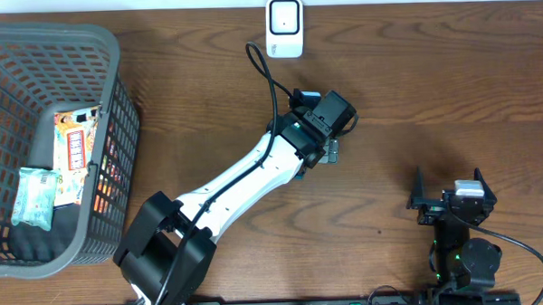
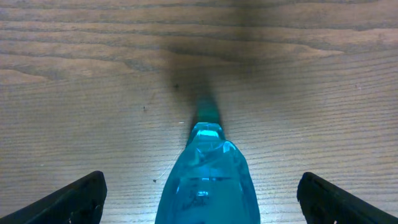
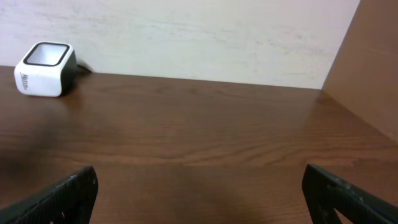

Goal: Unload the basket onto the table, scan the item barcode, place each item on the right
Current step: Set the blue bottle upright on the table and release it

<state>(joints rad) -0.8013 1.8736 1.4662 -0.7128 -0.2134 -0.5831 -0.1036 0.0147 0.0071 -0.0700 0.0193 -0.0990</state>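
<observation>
My left gripper point(image 2: 200, 186) stands wide. Its fingers point(image 2: 81, 199) show at either edge of the wrist view, clear of the translucent blue item point(image 2: 208, 174). The item stands upright on the wooden table point(image 2: 93, 74) between them. From overhead, that gripper sits mid-table and hides the item beneath it. The white barcode scanner point(image 1: 284, 27) stands beyond it at the table's far edge, well apart. My right gripper point(image 3: 199, 177) is wide too, holding nothing, at the near right. Far left, a grey basket point(image 1: 126, 130) holds an orange packet point(image 1: 76, 141) and a pale green packet point(image 1: 35, 195).
</observation>
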